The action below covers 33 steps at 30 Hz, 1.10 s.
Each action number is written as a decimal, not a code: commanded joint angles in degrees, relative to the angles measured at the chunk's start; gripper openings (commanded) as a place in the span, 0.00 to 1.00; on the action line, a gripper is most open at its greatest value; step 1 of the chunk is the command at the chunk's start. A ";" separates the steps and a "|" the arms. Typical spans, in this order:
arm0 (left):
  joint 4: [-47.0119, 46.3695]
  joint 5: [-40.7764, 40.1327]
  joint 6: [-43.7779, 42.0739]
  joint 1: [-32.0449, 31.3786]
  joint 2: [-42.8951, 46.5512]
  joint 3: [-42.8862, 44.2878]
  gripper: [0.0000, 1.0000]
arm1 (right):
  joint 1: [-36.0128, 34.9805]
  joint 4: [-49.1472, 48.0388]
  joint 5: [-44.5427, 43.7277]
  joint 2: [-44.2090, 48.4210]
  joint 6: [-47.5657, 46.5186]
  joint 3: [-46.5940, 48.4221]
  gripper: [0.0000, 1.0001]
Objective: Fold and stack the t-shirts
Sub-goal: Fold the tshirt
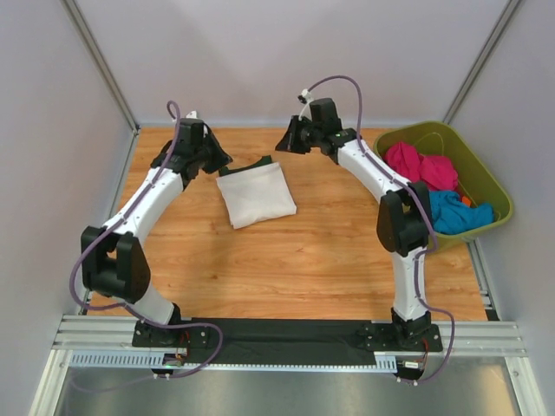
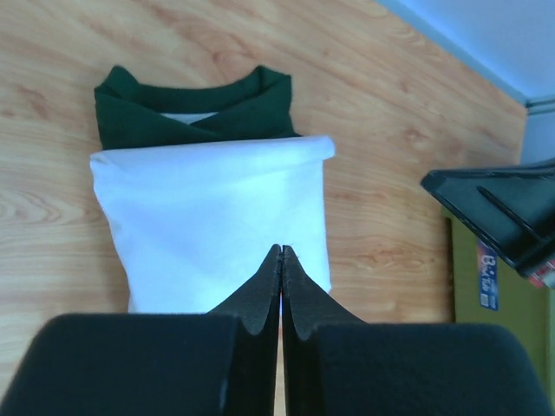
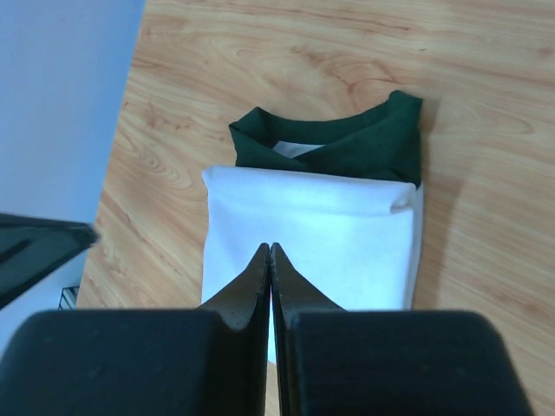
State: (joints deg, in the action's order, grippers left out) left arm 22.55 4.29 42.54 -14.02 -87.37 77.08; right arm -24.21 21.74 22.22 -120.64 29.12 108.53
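A folded white t-shirt [image 1: 257, 194] lies on a folded dark green t-shirt [image 1: 245, 165], whose collar sticks out at the far edge. The stack sits at the back middle of the wooden table. It shows in the left wrist view as white shirt [image 2: 208, 225] over green shirt [image 2: 195, 104], and in the right wrist view as white shirt [image 3: 321, 234] over green shirt [image 3: 334, 139]. My left gripper [image 1: 217, 161] is shut and empty, raised just left of the stack [image 2: 281, 250]. My right gripper [image 1: 284, 143] is shut and empty, raised at the stack's far right [image 3: 270, 247].
An olive green bin [image 1: 451, 143] stands at the table's right edge. It holds crumpled pink [image 1: 421, 165] and teal [image 1: 455, 211] shirts, with a bit of orange. Grey walls enclose the table on three sides.
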 commanded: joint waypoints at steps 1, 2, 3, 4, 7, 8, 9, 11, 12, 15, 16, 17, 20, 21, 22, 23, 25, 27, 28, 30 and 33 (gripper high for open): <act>-4.17 2.65 4.82 0.66 -7.27 -1.67 0.00 | -1.19 -2.59 3.62 -5.82 0.58 3.35 0.00; -4.70 3.00 5.35 0.66 -8.24 -1.67 0.00 | -1.19 -2.14 3.54 -7.05 0.67 5.18 0.00; -5.83 3.26 5.53 0.84 -10.34 -1.76 0.00 | -1.19 -1.88 3.27 -9.24 0.67 5.90 0.00; -6.11 3.44 5.53 1.01 -11.41 -1.50 0.00 | -1.19 -1.53 3.10 -10.13 0.84 6.60 0.00; -6.29 4.40 5.44 2.24 -16.41 0.09 0.00 | -1.19 -2.13 3.45 -13.56 1.11 8.36 0.00; -6.89 5.10 5.27 3.03 -17.56 0.87 0.00 | -1.19 -2.22 3.27 -14.35 1.02 9.67 0.00; -7.25 5.28 5.18 3.38 -20.00 1.40 0.00 | -1.11 -1.96 2.84 -16.01 0.94 10.64 0.00; -7.43 5.98 5.01 4.35 -22.48 3.59 0.00 | -0.93 -0.91 2.48 -17.78 0.67 13.01 0.00; -7.52 6.25 4.66 4.44 -24.84 4.39 0.00 | -1.02 -0.82 2.04 -19.53 0.58 15.28 0.00; -7.69 6.60 4.21 4.97 -28.89 7.28 0.00 | -0.93 0.24 1.16 -23.04 0.14 18.90 0.00; -7.87 6.60 4.21 5.06 -29.78 7.73 0.00 | -0.93 0.15 0.90 -23.58 0.14 20.22 0.00; -8.04 6.69 4.21 5.23 -30.48 8.08 0.00 | -0.84 -0.03 0.55 -24.20 0.14 20.40 0.00; -8.31 7.30 4.21 5.67 -33.38 9.49 0.00 | -0.58 -1.78 -0.33 -25.43 0.58 19.97 0.00; -8.22 7.48 4.13 5.85 -34.43 10.10 0.00 | -0.40 -2.39 -0.68 -25.87 0.93 19.53 0.00; -8.13 7.66 4.13 5.93 -34.88 10.28 0.00 | -0.32 -3.53 -0.77 -26.05 1.02 19.27 0.01; -8.13 7.48 4.21 6.02 -35.23 10.55 0.00 | -0.23 -3.80 -0.77 -26.31 1.28 19.09 0.01; -8.05 7.22 3.95 6.11 -35.93 10.90 0.00 | 0.03 -4.16 -0.42 -27.54 1.29 19.43 0.01; -7.17 6.78 2.99 6.20 -36.81 12.38 0.00 | 0.04 -3.90 -0.60 -28.59 0.94 20.14 0.01; -6.64 6.69 2.72 6.20 -37.08 12.92 0.00 | 0.04 -3.81 -0.60 -28.86 0.76 20.40 0.01; -5.76 6.69 1.76 6.46 -37.52 14.06 0.00 | 0.21 -3.89 -0.86 -29.39 0.67 20.67 0.00; -5.32 6.87 0.53 6.99 -36.82 13.98 0.00 | 0.30 -4.07 -1.30 -29.48 0.49 20.67 0.00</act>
State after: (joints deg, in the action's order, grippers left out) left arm 16.45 11.75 45.74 -8.14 -124.20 89.36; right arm -24.27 19.35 22.65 -149.05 30.26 126.69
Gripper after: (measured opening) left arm 0.003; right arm 0.003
